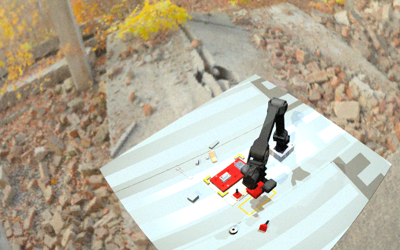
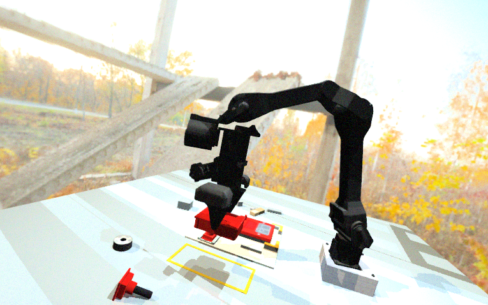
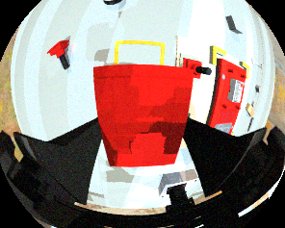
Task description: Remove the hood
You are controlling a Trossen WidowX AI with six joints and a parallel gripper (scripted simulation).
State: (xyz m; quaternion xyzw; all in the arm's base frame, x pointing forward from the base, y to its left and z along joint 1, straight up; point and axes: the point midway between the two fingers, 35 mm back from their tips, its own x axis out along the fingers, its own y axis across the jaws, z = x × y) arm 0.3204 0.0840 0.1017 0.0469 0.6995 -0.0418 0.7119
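Note:
My gripper point(image 1: 256, 187) point(image 2: 222, 221) point(image 3: 142, 121) is shut on the red hood point(image 1: 253, 192) point(image 2: 234, 226) point(image 3: 142, 102), one finger on each side. The hood is held in the air, clear of the car. The red toy car point(image 1: 233, 174) point(image 2: 252, 224) point(image 3: 222, 102) sits on its board with its engine block uncovered. The marked area is a yellow rectangle outline point(image 1: 263, 204) point(image 2: 207, 276) point(image 3: 140, 43). The gripper's shadow falls in it. The hood covers part of that outline in the top view and the wrist view. The far finger is mostly hidden.
A red base with a black peg point(image 1: 237, 194) point(image 2: 208, 237) stands on the board near the hood. A similar red piece point(image 1: 263, 227) point(image 2: 125, 284) point(image 3: 59, 48) lies beyond the outline, with a ring point(image 2: 122, 245) nearby. A grey block point(image 1: 193, 197) and tan block point(image 1: 213, 156) lie farther off.

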